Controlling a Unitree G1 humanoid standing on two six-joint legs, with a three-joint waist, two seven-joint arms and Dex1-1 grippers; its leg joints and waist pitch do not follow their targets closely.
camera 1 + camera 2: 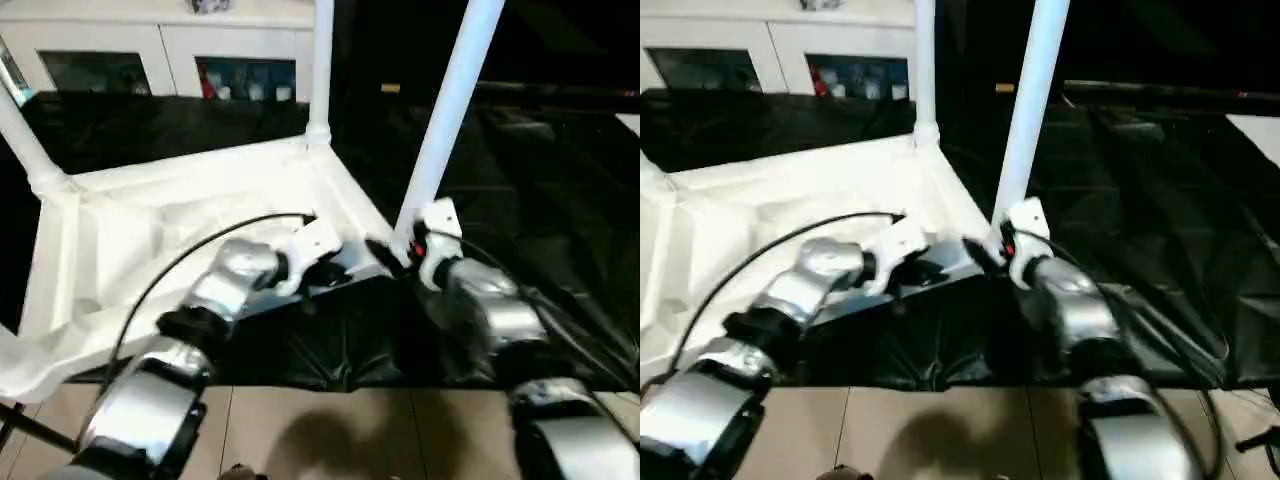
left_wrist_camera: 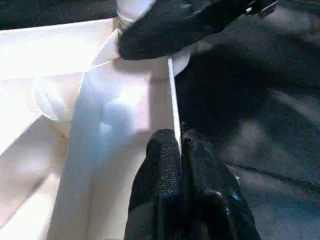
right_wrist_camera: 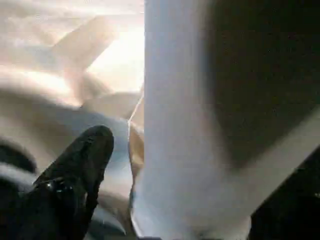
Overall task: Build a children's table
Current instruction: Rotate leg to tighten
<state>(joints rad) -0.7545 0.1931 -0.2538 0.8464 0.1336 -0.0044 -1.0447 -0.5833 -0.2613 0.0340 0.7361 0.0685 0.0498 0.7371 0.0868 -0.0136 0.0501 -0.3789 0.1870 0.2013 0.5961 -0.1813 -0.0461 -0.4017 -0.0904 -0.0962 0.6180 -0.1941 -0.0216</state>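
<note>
The children's table [image 1: 200, 215] lies upside down on the black-draped surface [image 1: 540, 190], white plastic, ribbed, with legs up. It looks light, stiff and slick; grip legs low, near sockets. The left gripper [image 2: 181, 145] has jaws closed at the rim. The right gripper [image 3: 150, 145] seems open around the near leg [image 1: 450, 110].

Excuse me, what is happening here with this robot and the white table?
The robot is assembling a children's table, which lies upside down on a black sheet. Three legs stand in its corner sockets. The left gripper, shut, pinches the tabletop's edge by the near corner. The right gripper is at the base of the nearest leg, with one finger beside it.
</note>
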